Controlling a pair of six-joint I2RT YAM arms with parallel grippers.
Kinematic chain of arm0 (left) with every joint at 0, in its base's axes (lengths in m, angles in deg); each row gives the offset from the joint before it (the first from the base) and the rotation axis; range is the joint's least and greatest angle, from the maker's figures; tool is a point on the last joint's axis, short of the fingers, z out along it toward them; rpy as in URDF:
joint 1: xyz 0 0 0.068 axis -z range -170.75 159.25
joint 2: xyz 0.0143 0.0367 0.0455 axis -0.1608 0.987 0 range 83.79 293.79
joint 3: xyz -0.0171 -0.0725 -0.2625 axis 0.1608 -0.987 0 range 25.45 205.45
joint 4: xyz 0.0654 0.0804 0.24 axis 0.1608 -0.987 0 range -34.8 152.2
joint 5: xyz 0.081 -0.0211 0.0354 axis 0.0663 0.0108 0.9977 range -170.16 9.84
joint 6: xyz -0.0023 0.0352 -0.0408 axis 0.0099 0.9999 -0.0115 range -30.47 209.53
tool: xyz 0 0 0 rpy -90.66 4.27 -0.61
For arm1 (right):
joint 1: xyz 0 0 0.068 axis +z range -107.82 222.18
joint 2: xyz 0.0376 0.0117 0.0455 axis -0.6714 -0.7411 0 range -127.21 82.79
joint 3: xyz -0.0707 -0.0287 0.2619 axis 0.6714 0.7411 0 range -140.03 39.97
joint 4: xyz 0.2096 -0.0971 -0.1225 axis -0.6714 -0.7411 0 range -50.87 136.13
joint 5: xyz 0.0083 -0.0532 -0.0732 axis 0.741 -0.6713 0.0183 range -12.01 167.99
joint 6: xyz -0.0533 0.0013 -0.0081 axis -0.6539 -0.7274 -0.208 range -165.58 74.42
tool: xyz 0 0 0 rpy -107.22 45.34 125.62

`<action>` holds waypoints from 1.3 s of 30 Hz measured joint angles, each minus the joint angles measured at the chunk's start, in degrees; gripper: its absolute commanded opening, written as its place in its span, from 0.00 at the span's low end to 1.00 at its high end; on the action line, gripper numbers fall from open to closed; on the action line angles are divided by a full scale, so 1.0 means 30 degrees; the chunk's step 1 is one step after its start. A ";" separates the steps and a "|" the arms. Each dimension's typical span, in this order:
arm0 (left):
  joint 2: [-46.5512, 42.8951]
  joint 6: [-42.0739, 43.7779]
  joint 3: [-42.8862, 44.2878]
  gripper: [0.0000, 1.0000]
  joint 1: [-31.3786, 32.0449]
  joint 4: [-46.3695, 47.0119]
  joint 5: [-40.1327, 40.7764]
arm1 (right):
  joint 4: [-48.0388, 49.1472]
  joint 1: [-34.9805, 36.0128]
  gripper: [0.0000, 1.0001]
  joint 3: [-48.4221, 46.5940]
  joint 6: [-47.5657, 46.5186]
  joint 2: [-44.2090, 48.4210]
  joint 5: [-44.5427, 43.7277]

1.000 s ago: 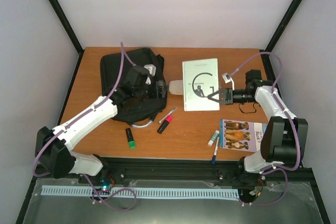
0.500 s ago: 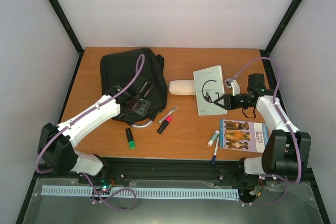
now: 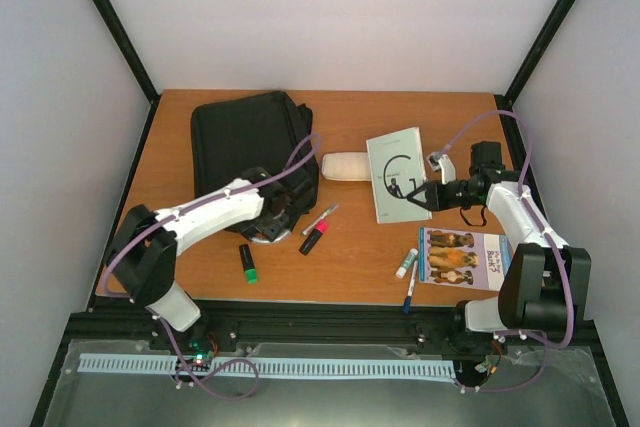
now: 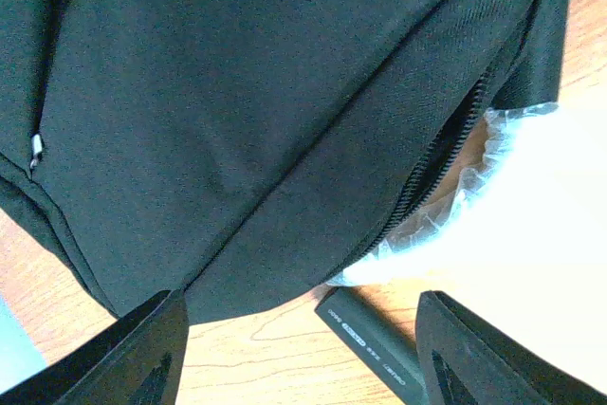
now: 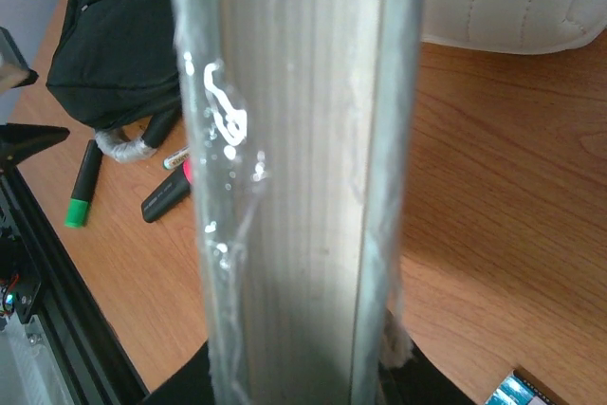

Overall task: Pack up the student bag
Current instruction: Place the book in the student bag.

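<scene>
Overhead, the student bag (image 3: pixel 245 137) lies flat at the far left of the table (image 3: pixel 350 272); it is black and the largest item present. The left arm reaches across to the bag's near right corner, and the left gripper (image 3: pixel 276 213) sits low over that edge. In the wrist view both fingers (image 4: pixel 152 353) stand well apart at the bottom corners, with nothing pinched between them. Black fabric and a zip line fill the view above. A dark marker barrel (image 4: pixel 370 340) lies on the wood, seen between the two fingers. The loop handle (image 5: pixel 123 147), wrapped in crinkled clear film, pokes out at the bag's near edge.

The right gripper (image 3: pixel 414 191) is clamped on the right edge of a white book (image 3: pixel 392 172), centre-right on the table and well apart from the bag. The book is tilted, edge-on in the right wrist view, and covered in clear film. Cannot tell whether its far edge touches the table.

A white pencil pouch (image 3: pixel 345 165) lies between bag and book, just beside the bag's right side. A pink marker (image 3: pixel 313 238) and a green marker (image 3: pixel 247 263) lie near the bag's near edge. A dog picture book (image 3: pixel 462 257) lies flat at near right, with a glue stick (image 3: pixel 405 264) just beside its left edge.
</scene>
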 measured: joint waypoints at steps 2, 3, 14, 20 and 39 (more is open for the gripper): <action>0.0663 -0.0153 0.0007 0.68 0.0372 -0.0153 0.0634 | 0.0000 -0.0007 0.03 0.0000 0.0000 0.0000 0.0007; 0.1064 -0.0299 0.0015 0.67 0.0517 -0.0226 0.1151 | -0.0007 -0.0015 0.03 0.0000 0.0000 0.0007 0.0007; 0.1996 -0.0539 0.0277 0.29 0.0758 0.1494 0.3767 | 0.0000 -0.0678 0.03 0.0007 -0.0007 0.0510 0.0095; 0.2965 0.0022 0.1239 0.07 0.0882 0.2929 0.3570 | 0.0000 -0.0780 0.03 0.0022 -0.0058 0.0474 0.0102; 0.2244 0.1064 0.1625 0.62 0.1086 0.4248 -0.0233 | -0.0022 -0.0787 0.04 0.0022 -0.0073 0.0066 0.0350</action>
